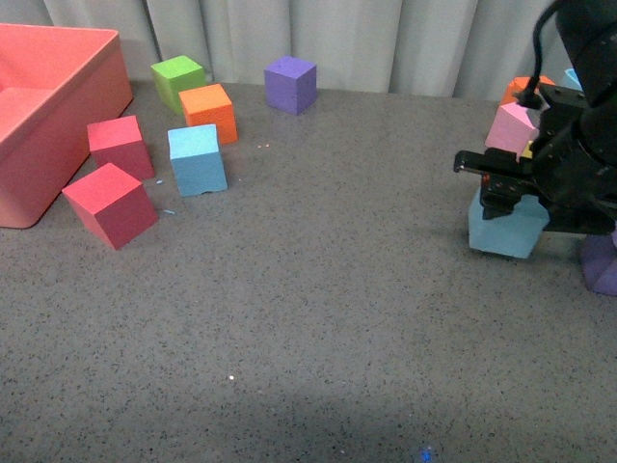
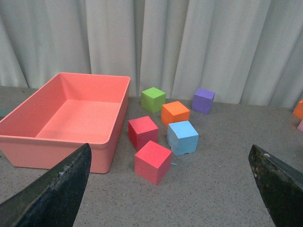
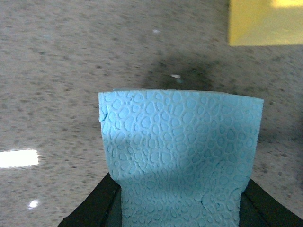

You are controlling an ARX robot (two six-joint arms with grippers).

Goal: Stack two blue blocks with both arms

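One blue block (image 1: 198,159) rests on the grey table at the left, among other cubes; the left wrist view shows this blue block (image 2: 182,137) too. At the right edge of the table my right gripper (image 1: 509,204) is shut on the other blue block (image 1: 505,230), which sits at or just above the table. In the right wrist view that held blue block (image 3: 182,158) fills the space between the black fingers (image 3: 94,205). My left gripper (image 2: 170,189) is open, hanging well back from the cubes, with nothing between its fingertips (image 2: 61,187).
A large pink bin (image 1: 48,106) stands at the far left. Two red cubes (image 1: 111,203), an orange cube (image 1: 209,109), a green cube (image 1: 177,79) and a purple cube (image 1: 290,83) surround the left blue block. A pink cube (image 1: 511,127) and a purple cube (image 1: 600,262) flank the right arm.
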